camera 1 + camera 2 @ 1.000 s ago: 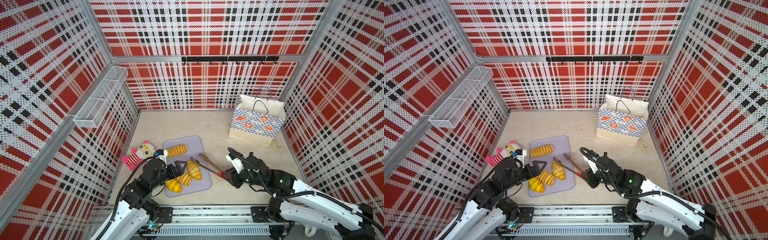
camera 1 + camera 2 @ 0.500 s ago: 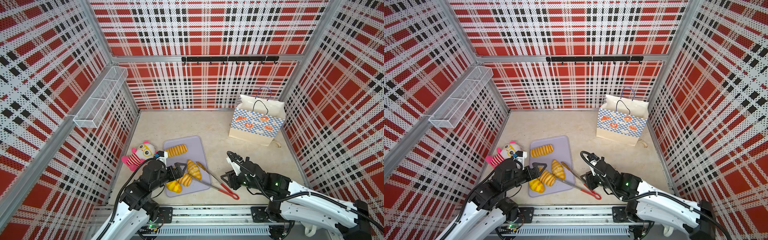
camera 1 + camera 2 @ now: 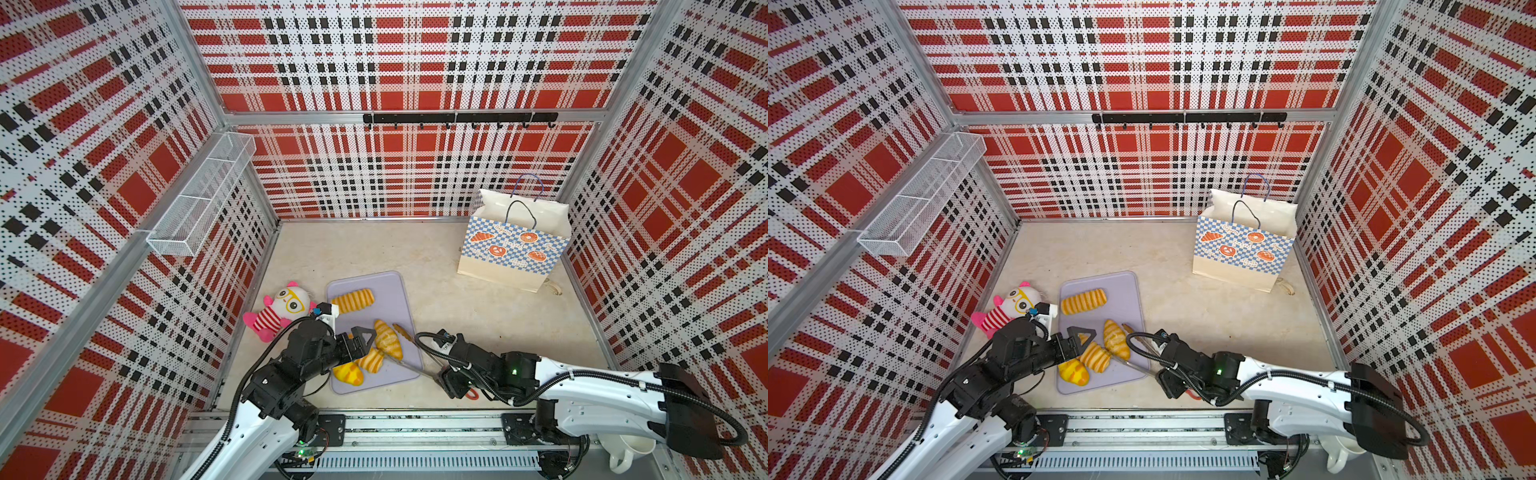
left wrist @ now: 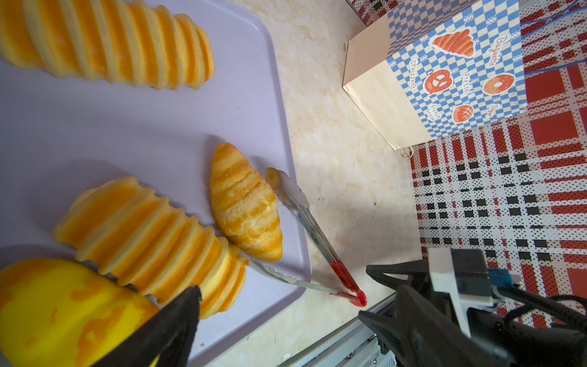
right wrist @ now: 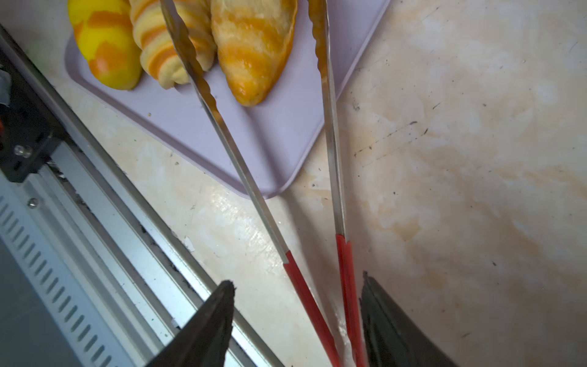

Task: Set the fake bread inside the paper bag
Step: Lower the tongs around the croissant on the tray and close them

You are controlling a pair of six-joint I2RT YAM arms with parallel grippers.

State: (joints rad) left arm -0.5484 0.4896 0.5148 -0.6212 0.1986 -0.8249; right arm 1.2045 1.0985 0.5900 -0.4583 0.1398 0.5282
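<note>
Several fake bread pieces lie on a lavender tray: a ridged long loaf at its far end, a croissant, a second ridged loaf and a yellow bread. The paper bag stands open at the back right. Red-handled tongs lie flat, their tips either side of the croissant. My right gripper is open, its fingers straddling the red handles without pinching them. My left gripper hovers open over the near loaves; one finger shows beside the ridged loaf.
A pink-and-white plush doll lies left of the tray against the wall. A wire basket hangs on the left wall and a hook rail on the back wall. A white mug sits beyond the front rail.
The tongs, held up by my right gripper a second ago, now lie on tray and table. The right jaws have spread and the gripper has dropped back to the red handle end. The left arm is still.
</note>
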